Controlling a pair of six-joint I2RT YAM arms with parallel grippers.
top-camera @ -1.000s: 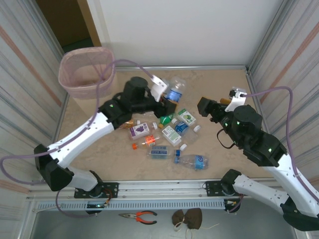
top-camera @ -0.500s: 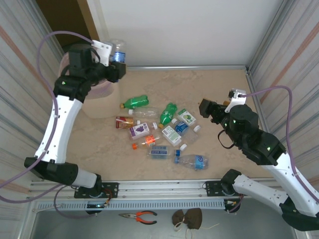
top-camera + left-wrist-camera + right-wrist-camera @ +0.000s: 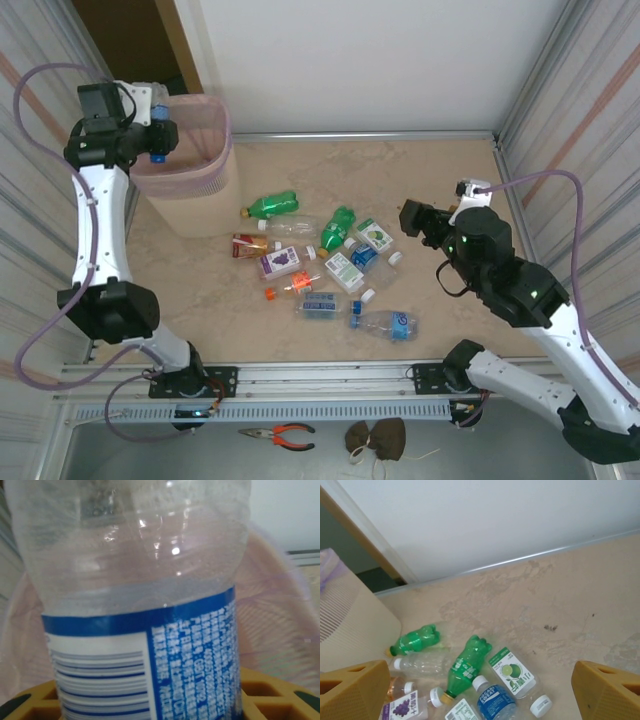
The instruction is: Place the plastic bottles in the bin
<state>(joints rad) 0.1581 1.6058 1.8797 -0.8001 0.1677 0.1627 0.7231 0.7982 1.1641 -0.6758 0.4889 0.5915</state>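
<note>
- My left arm stands tall. From its base at the near edge it climbs along the left wall, the forearm is close to upright, and the wrist bends over to the right at the top.
- The left gripper (image 3: 150,135) hangs at the left side of the bin (image 3: 222,135), clenched on a bottle (image 3: 145,580) that is clear with a blue-and-white label.
- In the left wrist view the yellow pads (image 3: 272,695) sit on either side of the label, and the bin's pink mesh lies right behind the bottle.
- From above, the bottle lines up with the bin's left rim. I cannot tell how high over it it hangs.
- My right arm is folded low on the right. Its elbow pushes out toward the near right corner, and the forearm comes back toward the middle with the wrist aimed left.
- The right gripper (image 3: 405,215) is released. In its own view the two yellow fingers stand wide apart with nothing between them.
- It hovers over the table (image 3: 450,170), just right of the loose bottles (image 3: 345,268) and apart from them.
- Those lie scattered mid-table between my arms, among them two green bottles (image 3: 270,206) toward the far side.
- The bin stands in the far-left corner.
</note>
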